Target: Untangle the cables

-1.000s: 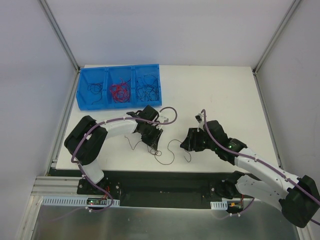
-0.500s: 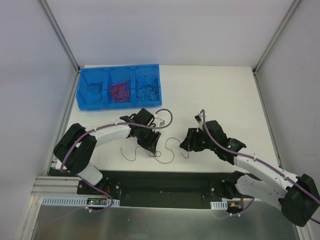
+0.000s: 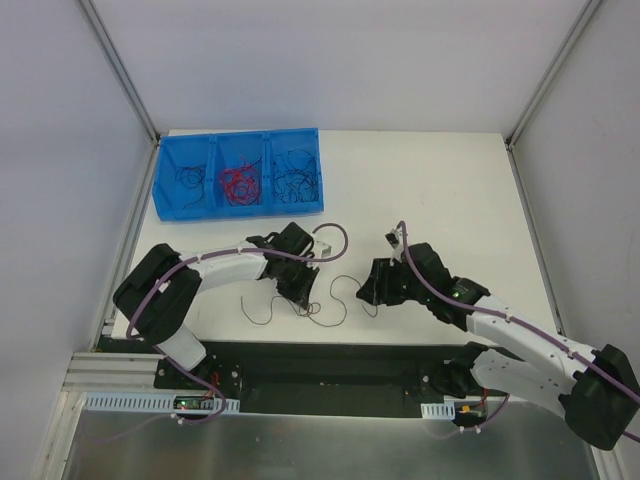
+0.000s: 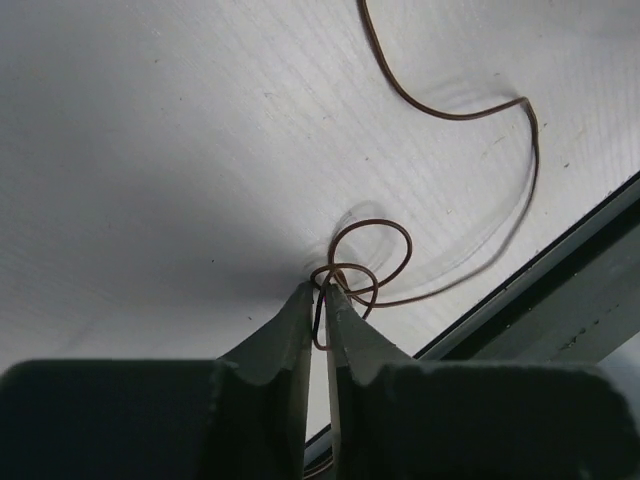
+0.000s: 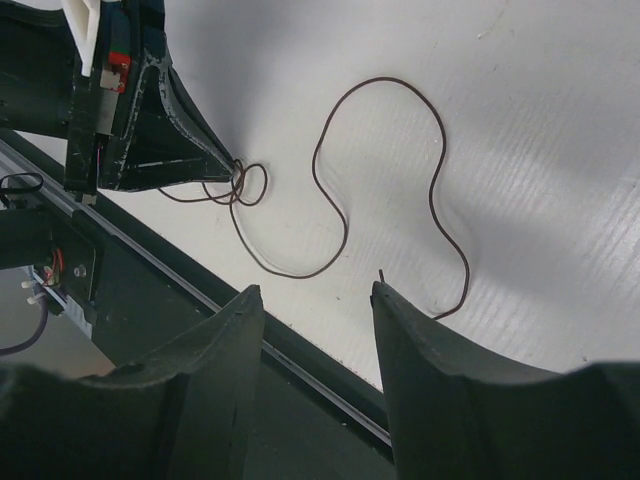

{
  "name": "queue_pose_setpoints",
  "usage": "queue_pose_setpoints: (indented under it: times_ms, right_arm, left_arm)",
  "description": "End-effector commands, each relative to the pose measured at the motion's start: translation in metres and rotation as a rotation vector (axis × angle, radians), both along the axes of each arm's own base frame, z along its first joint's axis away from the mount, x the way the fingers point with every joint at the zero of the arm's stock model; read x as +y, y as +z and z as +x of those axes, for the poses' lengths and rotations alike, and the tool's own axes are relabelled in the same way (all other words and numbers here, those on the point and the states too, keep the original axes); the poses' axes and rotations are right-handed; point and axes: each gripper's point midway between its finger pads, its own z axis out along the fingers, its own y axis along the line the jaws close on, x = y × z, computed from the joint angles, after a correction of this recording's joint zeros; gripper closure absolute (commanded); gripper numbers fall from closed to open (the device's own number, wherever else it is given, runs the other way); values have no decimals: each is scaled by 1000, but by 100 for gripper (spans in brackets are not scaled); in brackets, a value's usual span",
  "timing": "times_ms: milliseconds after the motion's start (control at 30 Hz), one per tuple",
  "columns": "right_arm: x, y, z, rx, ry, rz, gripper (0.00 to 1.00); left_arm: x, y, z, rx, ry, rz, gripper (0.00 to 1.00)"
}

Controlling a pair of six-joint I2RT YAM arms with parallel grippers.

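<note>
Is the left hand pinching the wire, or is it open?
Pinching it. The left hand is squeezed almost shut, and a small loop of the brown wire is caught between its fingers.

There are two arms, the left arm and the right arm, with one gripper each: the left gripper and the right gripper. One blue bin has three compartments, holding two dark tangles and one red tangle of cables. At least one loose brown cable lies on the surface.

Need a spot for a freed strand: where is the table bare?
Bare: the table right of the blue bin, beyond the right fingers. Crowded: near strip between them and the left fingers, where the brown cable loops.
</note>
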Motion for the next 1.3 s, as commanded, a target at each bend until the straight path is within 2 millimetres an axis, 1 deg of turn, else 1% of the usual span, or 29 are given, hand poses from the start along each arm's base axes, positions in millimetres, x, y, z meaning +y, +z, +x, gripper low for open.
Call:
queue_pose_setpoints:
  times_ms: [0,100,233,333,433,533,700,733,767,867,900,1000,1133,1267]
  right_arm:
    - [8,9,7,-35,-13,27,50]
    - [18,11,4,-32,10,40,50]
    - [40,16,1,-37,53,93,51]
    - [56,21,1,-81,93,106,53]
    - [66,26,1,-121,106,114,53]
    - [68,29,8,-140,69,120,53]
    - [67,35,14,-163,20,150,53]
    - [64,38,21,-185,-19,145,53]
    - [63,38,23,-191,-24,144,53]
    - [69,44,21,-198,2,174,53]
    - [74,45,16,-185,33,194,53]
    - [80,49,12,-185,58,238,53]
    - [79,52,10,-197,58,259,53]
    - [77,48,5,-189,68,269,53]
  left_arm:
    - [-4,5,1,-28,7,-21,100]
    - [-9,24,3,-104,-17,-115,100]
    - [-20,63,2,-213,-55,-272,100]
    - [-27,90,-2,-267,-90,-371,100]
    - [-32,109,-6,-299,-129,-442,100]
    - [-33,122,-10,-327,-156,-485,100]
    - [-34,134,-16,-343,-187,-532,100]
    - [-35,136,-17,-346,-192,-542,100]
    - [-36,139,-19,-344,-200,-556,100]
    - [-37,145,-22,-358,-214,-588,100]
    - [-37,146,-22,-365,-215,-594,100]
    - [-38,150,-24,-371,-226,-611,100]
    - [-39,149,-24,-365,-230,-613,100]
    - [-39,151,-23,-371,-229,-613,100]
